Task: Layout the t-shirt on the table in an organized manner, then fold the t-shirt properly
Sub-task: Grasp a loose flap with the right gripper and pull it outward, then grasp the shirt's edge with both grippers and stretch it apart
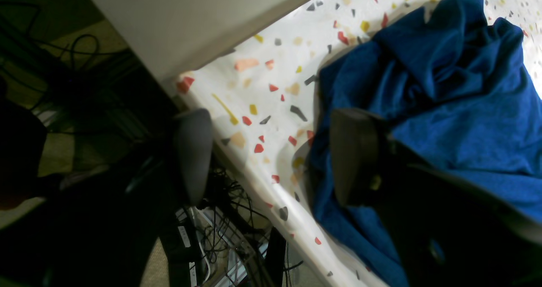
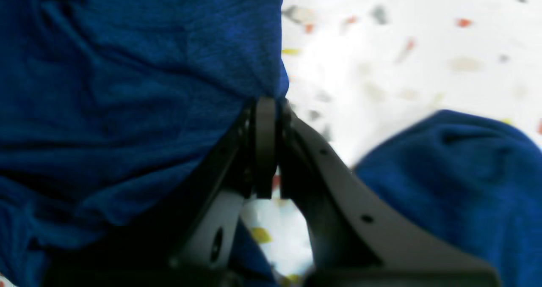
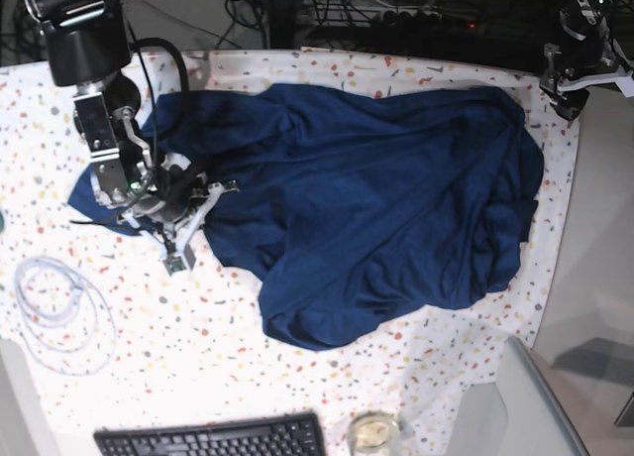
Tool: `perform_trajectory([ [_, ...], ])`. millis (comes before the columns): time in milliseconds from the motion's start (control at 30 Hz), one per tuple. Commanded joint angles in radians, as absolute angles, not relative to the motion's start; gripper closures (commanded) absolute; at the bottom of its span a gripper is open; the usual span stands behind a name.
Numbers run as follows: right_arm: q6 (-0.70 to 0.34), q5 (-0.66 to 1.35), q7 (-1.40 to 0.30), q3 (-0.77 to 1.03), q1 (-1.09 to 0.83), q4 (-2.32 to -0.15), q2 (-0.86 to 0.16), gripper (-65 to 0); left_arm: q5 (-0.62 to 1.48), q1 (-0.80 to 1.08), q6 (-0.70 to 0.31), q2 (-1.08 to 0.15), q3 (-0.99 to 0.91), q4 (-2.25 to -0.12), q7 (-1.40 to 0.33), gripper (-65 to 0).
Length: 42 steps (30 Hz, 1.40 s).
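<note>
The navy t-shirt (image 3: 376,208) lies crumpled and wrinkled across the middle of the speckled table (image 3: 198,357). My right gripper (image 3: 213,191) is at the shirt's left edge. In the right wrist view, the right gripper (image 2: 267,105) is shut, with the t-shirt (image 2: 139,75) running into its tips, so it pinches the fabric's edge. My left gripper (image 1: 275,151) stands open over the table's edge (image 1: 254,168). One finger (image 1: 353,155) is above the t-shirt (image 1: 457,109) and the other (image 1: 194,151) is past the edge. Nothing is between them.
A black keyboard (image 3: 208,438) and a small glass (image 3: 373,431) sit at the near edge. A white cable loop (image 3: 59,307) lies near the left front. Tangled cables (image 1: 224,236) hang below the table's edge, and a pale panel (image 1: 190,20) stands beside it.
</note>
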State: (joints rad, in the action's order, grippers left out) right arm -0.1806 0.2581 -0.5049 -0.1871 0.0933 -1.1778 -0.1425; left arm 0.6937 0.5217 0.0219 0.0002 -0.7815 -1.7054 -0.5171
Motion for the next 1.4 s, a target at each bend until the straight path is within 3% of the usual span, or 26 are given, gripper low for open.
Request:
perform_trajectory([
  [0, -0.182, 0.262, -0.487, -0.182, 0.111, -1.199, -0.162, 0.0, 0.699, 0.53, 0.018, -0.008, -0.785, -1.719, -0.499, -42.1],
  [400, -0.154, 0.259, -0.487, -0.01, 0.093, -1.205, -0.189, 0.0, 0.699, 0.533, 0.018, -0.01, -0.779, -1.719, -0.501, -42.1],
  [600, -0.153, 0.259, -0.492, 0.025, 0.114, -1.222, -0.203, -1.4, 0.697, 0.538, 0.018, -0.015, -0.671, -1.719, -0.498, -42.1],
  [667, -0.153, 0.259, -0.547, 0.033, 0.108, -1.276, -0.208, -8.7, 0.697, 0.538, 0.018, -0.015, -0.644, -1.719, -0.498, -42.1],
  [800, -0.153, 0.262, -0.645, 0.076, 0.041, -1.463, -0.226, -31.5, 0.697, 0.538, 0.018, -0.015, -0.627, -1.719, -0.496, -42.0],
  [900, -0.154, 0.266, -0.647, 0.17, -0.048, -1.616, -0.228, -42.6, 0.697, 0.553, 0.016, -0.012, -0.625, -1.721, -0.493, -41.8],
  [1000, -0.156, 0.266, -0.648, 0.242, -0.117, -1.687, -0.222, -44.4, 0.697, 0.558, -0.038, -0.015, -0.621, -1.718, -0.493, -41.8],
  [1167, -0.156, 0.266, -0.642, 0.325, -0.168, -1.67, -0.222, -44.6, 0.697, 0.549, -0.229, -0.01, -0.624, -1.639, -0.493, -41.8],
  [1367, -0.157, 0.266, -0.642, 0.34, -0.191, -1.646, -0.222, -44.7, 0.697, 0.513, -0.255, -0.008, -0.63, -1.573, -0.493, -41.8],
])
